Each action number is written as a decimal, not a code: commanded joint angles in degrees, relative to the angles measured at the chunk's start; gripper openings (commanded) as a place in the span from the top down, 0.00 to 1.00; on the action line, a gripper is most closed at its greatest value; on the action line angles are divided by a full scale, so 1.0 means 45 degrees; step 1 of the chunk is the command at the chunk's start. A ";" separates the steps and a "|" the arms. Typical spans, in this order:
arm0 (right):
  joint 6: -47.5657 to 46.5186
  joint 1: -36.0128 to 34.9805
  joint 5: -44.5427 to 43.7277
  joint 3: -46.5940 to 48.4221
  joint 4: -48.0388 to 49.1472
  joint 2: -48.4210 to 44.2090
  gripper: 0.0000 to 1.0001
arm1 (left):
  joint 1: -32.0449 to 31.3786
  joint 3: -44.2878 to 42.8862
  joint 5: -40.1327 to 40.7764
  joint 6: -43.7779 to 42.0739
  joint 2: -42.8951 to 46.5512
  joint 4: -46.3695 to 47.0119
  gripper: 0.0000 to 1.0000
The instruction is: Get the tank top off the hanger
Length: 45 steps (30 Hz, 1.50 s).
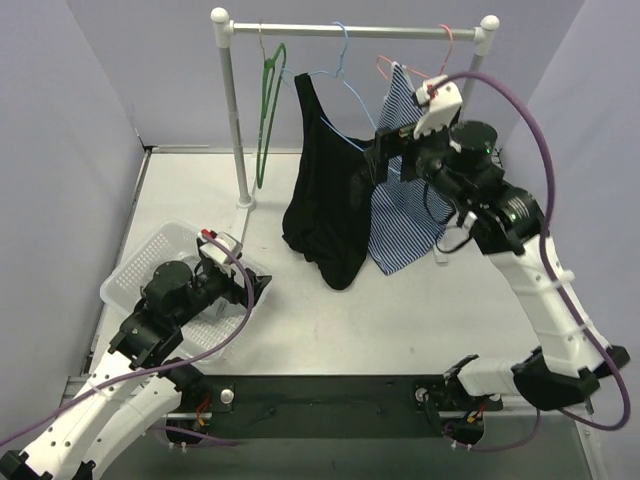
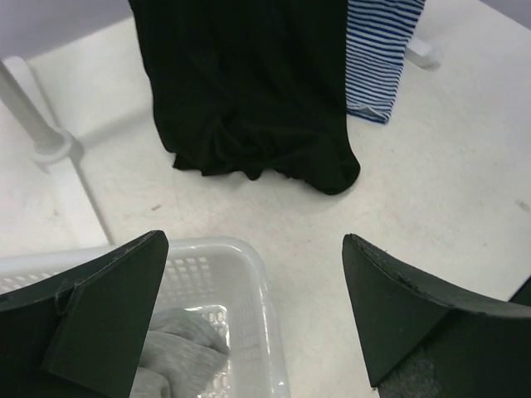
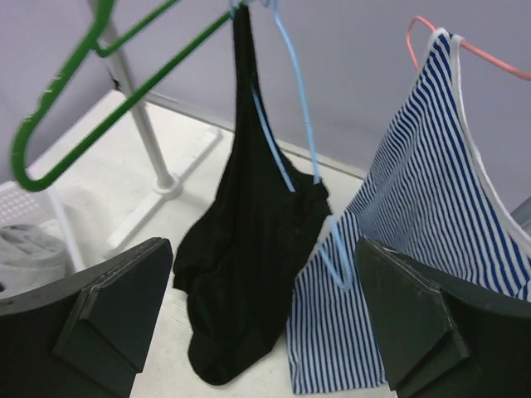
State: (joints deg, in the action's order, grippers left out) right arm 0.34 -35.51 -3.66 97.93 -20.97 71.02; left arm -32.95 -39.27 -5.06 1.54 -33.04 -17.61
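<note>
Right gripper [image 3: 261, 257], jaws open, nearer; black top [image 1: 320, 200] hanging vertically dead ahead of jaws. Left gripper [image 2: 255, 245], jaws open, waiting well off.

black tank top [image 1: 322, 205] on blue hanger [image 1: 352, 92], right hand [image 1: 385, 160] perhaps against it

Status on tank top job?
Left pincer open above basket. Right pincer open, facing black tank top, lopsided on blue hanger. Striped top close beside.

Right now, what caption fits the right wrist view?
Open right gripper faces a black tank top dangling from a blue hanger.
</note>
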 commanded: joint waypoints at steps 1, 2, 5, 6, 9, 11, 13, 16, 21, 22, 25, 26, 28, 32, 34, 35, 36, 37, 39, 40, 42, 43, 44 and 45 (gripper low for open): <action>-0.0272 0.1404 0.1863 0.1868 0.0324 0.1733 0.02 | 0.0056 0.0133 -0.1024 0.0731 0.0350 0.1901 0.03; -0.0232 0.1793 0.2158 0.2180 0.0305 0.2026 0.03 | 0.0153 0.0055 -0.1063 0.0867 0.0330 0.1901 0.03; -0.0173 0.2264 0.3058 0.2982 0.0344 0.3062 0.04 | 0.0485 0.0034 -0.2135 0.1005 0.0271 0.1920 0.03; -0.0173 0.2343 0.3253 0.3100 0.0344 0.3509 0.04 | 0.0679 0.0034 -0.2331 0.0928 0.0271 0.1882 0.03; -0.0192 0.2674 0.3490 0.3413 0.0402 0.4252 0.08 | 0.0837 0.0073 -0.2236 0.0849 0.0485 0.1647 0.03; -0.0386 0.2734 0.3159 0.3491 0.0480 0.4586 0.17 | 0.0857 0.0132 -0.2021 0.0868 0.0583 0.1589 0.03; -0.0408 0.2812 0.3118 0.3608 0.0617 0.5075 0.26 | 0.0857 0.0093 -0.2001 0.0771 0.0681 0.1491 0.03; -0.0310 0.2832 0.3079 0.3921 0.0617 0.5564 0.40 | 0.0857 0.0093 -0.1767 0.0615 0.0701 0.1394 0.03; -0.0075 0.2812 0.3410 0.4117 0.0773 0.6052 0.65 | 0.0857 0.0015 -0.1240 0.0459 0.0584 0.1061 0.03; -0.0075 0.2774 0.3450 0.4097 0.0851 0.6091 0.72 | 0.0857 -0.0004 -0.1239 0.0420 0.0584 0.1022 0.03; 0.0215 0.2734 0.3450 0.4058 0.1299 0.6092 0.86 | 0.0877 0.0015 -0.1122 0.0380 0.0642 0.1061 0.03; 0.0237 0.2715 0.3450 0.4058 0.1417 0.6034 0.90 | 0.0877 -0.0004 -0.1122 0.0361 0.0662 0.1022 0.03; 0.0334 0.2676 0.3450 0.4000 0.1710 0.5897 1.00 | 0.0857 0.0034 -0.1082 0.0341 0.0720 0.1002 0.03; 0.0316 0.2442 0.3450 0.3649 0.3037 0.5332 1.00 | 0.0857 0.0015 -0.1122 0.0283 0.0721 0.0963 0.03; 0.0083 0.2325 0.3218 0.3628 0.3292 0.5175 1.00 | 0.0857 -0.0063 -0.1083 0.0263 0.0643 0.0846 0.03; 0.0042 0.2208 0.3042 0.3648 0.3313 0.5039 1.00 | 0.0857 -0.0083 -0.1025 0.0244 0.0642 0.0788 0.03; 0.0042 0.2110 0.2847 0.3648 0.3313 0.4960 1.00 | 0.0857 -0.0102 -0.0985 0.0244 0.0662 0.0749 0.03; 0.0042 0.2070 0.2671 0.3629 0.3255 0.4882 1.00 | 0.0877 -0.0102 -0.0966 0.0224 0.0681 0.0748 0.03; 0.0022 0.1934 0.2163 0.3609 0.3079 0.4667 1.00 | 0.0877 -0.0083 -0.0868 0.0224 0.0759 0.0787 0.03; 0.0042 0.1895 0.2007 0.3590 0.2808 0.4589 1.00 | 0.0877 -0.0063 -0.0848 0.0224 0.0798 0.0768 0.03; 0.0042 0.1759 0.1577 0.3473 0.2494 0.4393 1.00 | 0.0877 -0.0121 -0.0790 0.0204 0.0799 0.0710 0.03; 0.0023 0.1719 0.1459 0.3395 0.2260 0.4315 1.00 | 0.0877 -0.0161 -0.0712 0.0204 0.0818 0.0690 0.03; 0.0042 0.1680 0.1400 0.3065 0.2219 0.4044 1.00 | 0.0877 -0.0142 -0.0673 0.0204 0.0895 0.0690 0.03; -0.0287 0.1641 0.1322 0.2869 0.2219 0.3886 1.00 | 0.0877 -0.0122 -0.0576 0.0185 0.0935 0.0709 0.03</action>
State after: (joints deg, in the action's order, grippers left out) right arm 0.97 -27.51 6.17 112.99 -13.26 93.14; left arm -29.39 -36.91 -9.23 3.29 -29.89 -14.85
